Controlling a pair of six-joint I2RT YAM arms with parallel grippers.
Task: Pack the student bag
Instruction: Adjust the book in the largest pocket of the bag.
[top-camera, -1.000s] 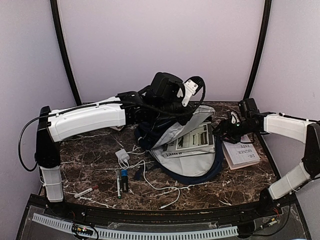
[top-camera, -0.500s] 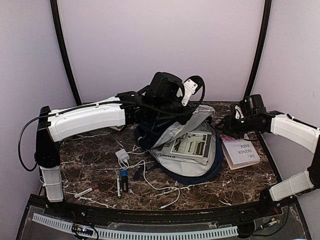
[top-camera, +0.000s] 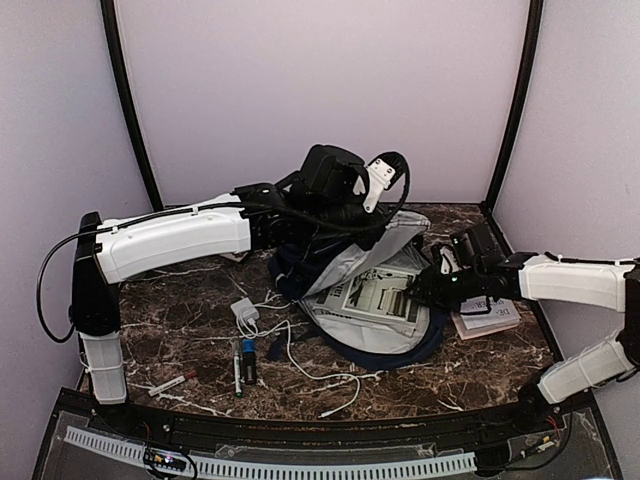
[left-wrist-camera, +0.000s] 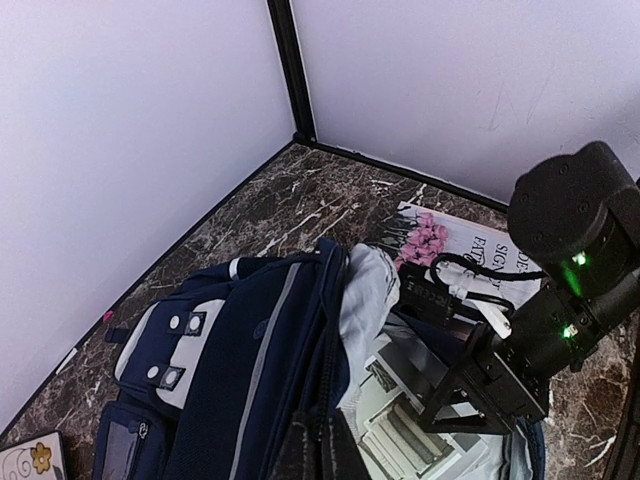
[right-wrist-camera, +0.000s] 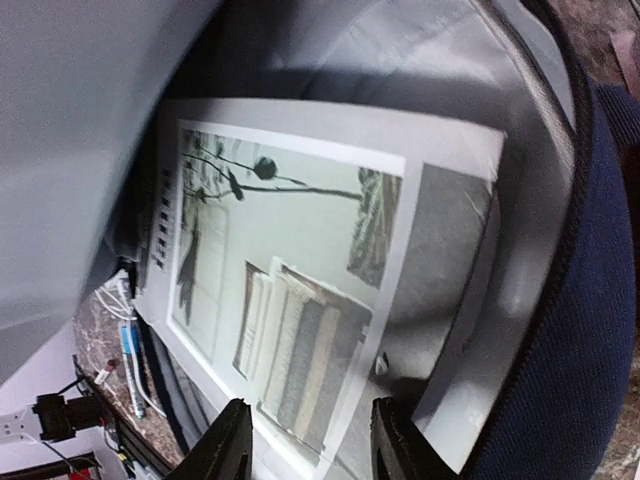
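Note:
The student bag (top-camera: 385, 345) lies open on the marble table, navy with a grey lining (left-wrist-camera: 365, 290). My left gripper (top-camera: 347, 226) is shut on the edge of its opened flap and holds it up; in the left wrist view the dark fingers (left-wrist-camera: 322, 455) pinch the zip edge. A picture-covered book (top-camera: 375, 295) lies flat inside the bag. My right gripper (top-camera: 425, 290) hovers low over that book's right end, jaws open. In the right wrist view my right gripper (right-wrist-camera: 312, 440) straddles the corner of the book (right-wrist-camera: 290, 270), beside the navy rim (right-wrist-camera: 590, 300).
A second book (top-camera: 492, 315) with a pink-flowered cover (left-wrist-camera: 470, 240) lies right of the bag, partly under the right arm. A white charger (top-camera: 244, 310) with its cable (top-camera: 330, 385), pens (top-camera: 241, 362) and a red-tipped marker (top-camera: 172, 383) lie front left.
My right gripper has swung left and down from beside the bag into its opening, over the book, and its jaws have narrowed. The left arm has held still.

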